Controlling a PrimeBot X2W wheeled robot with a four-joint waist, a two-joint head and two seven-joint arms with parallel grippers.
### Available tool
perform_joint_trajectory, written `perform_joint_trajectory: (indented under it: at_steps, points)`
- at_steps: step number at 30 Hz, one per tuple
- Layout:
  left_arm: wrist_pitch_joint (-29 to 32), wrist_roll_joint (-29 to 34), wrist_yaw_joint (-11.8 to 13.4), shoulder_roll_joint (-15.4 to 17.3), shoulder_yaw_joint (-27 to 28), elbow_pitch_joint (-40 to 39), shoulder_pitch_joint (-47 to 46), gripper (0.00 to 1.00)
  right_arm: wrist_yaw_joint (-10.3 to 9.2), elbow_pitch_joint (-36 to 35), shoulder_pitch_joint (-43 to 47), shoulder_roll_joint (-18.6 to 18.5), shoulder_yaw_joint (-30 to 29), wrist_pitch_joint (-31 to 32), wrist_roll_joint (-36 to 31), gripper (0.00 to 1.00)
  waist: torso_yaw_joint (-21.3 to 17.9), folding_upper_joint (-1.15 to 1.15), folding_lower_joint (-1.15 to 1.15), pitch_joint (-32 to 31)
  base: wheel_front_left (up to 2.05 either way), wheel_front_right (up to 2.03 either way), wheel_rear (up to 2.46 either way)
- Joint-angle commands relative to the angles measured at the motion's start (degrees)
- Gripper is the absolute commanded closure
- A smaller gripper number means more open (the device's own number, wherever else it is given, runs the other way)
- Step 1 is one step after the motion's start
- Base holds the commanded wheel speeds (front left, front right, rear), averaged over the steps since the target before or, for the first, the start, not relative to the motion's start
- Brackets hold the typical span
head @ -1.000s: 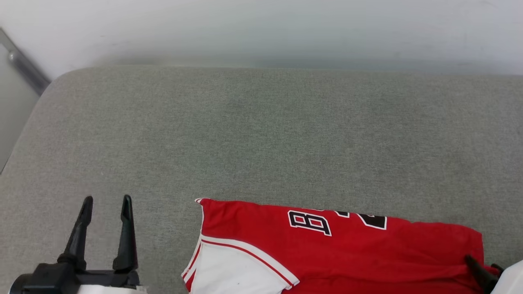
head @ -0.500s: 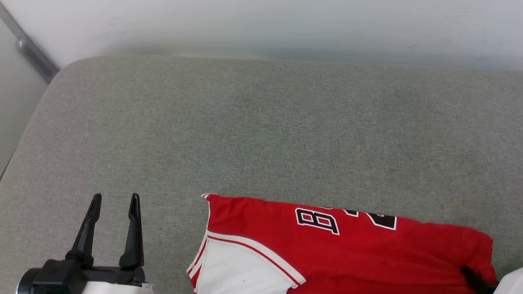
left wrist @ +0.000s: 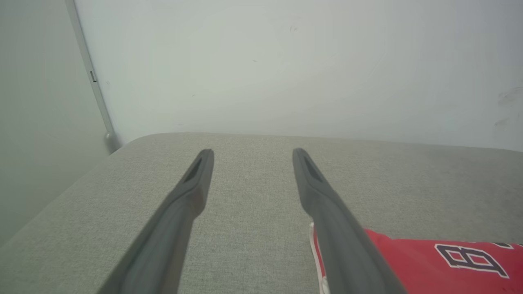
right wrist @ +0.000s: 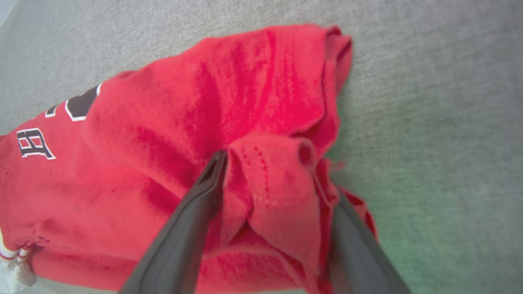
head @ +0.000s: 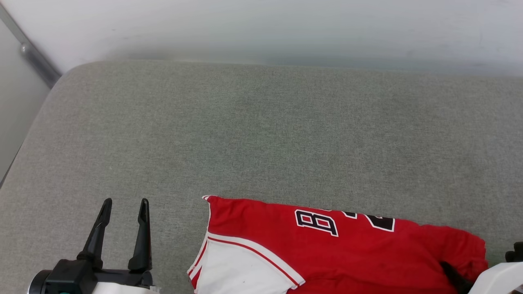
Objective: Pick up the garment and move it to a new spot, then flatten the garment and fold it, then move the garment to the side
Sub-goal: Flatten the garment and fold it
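Red jersey-style T-shirt (head: 347, 253) lies on a grey woven fabric surface (head: 261, 134), lower centre to lower right of the head view, cut off by the bottom edge. White sleeve with red-white striped trim (head: 241, 269) sits at the lower centre. Dark white-outlined block letters (head: 316, 222) are near the shirt's upper edge. White wall (head: 261, 28) runs across the top, with a grey metal rail (head: 34, 61) at the upper left.

Left gripper (head: 125, 202) is at the lower left of the head view, fingers spread, nothing between them, apart from the shirt. Left wrist view adds that the shirt's near corner shows at the lower right, partly behind one finger.

Right gripper (right wrist: 273, 175): the right wrist view gives the detail. A bunched red fold with a stitched hem sits between its two fingers, touching both, and the fingers stand wide apart. One finger is partly covered by cloth. Can't tell if the fold is actually clamped. Head view has just a dark finger against the crumpled shirt edge at the lower right corner, beside a pale forearm (head: 500, 277).
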Motion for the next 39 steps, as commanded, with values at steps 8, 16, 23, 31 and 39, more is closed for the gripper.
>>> perform_joint_trajectory:
  at_steps: [8,16,23,31,39]
  points:
    - [-0.1,-0.5,-0.2,0.6,-0.5,0.1,0.4,0.0,0.41,1.5,-0.7,-0.3,-0.7,-3.2,-1.1,1.0,-0.5,0.0,0.0,-0.8,0.0,0.0,0.0]
    - [-0.1,-0.5,-0.1,1.0,-1.1,0.4,0.6,0.0,0.41,3.3,-2.4,-3.3,-7.9,-6.0,-4.9,1.0,-1.3,0.0,0.0,-1.1,0.0,0.0,0.0]
    - [-0.1,-0.5,-0.1,1.1,-1.4,0.8,0.9,0.0,0.43,3.8,-4.2,-4.8,-12.2,-6.2,-7.0,1.0,-2.2,0.0,0.0,-1.5,0.0,0.0,0.0]
    - [-0.1,-0.5,-0.1,0.6,-1.8,0.9,1.6,0.0,0.45,-4.6,-1.0,-4.4,-7.8,-2.0,-4.0,1.0,-3.5,0.0,0.0,-2.7,0.0,0.0,0.0]
    - [-0.1,-0.6,-0.1,0.1,-2.3,1.0,2.1,0.0,0.46,-19.0,4.3,-0.9,-1.8,6.1,-0.6,1.0,-3.9,0.0,0.0,-3.6,0.0,0.0,0.0]
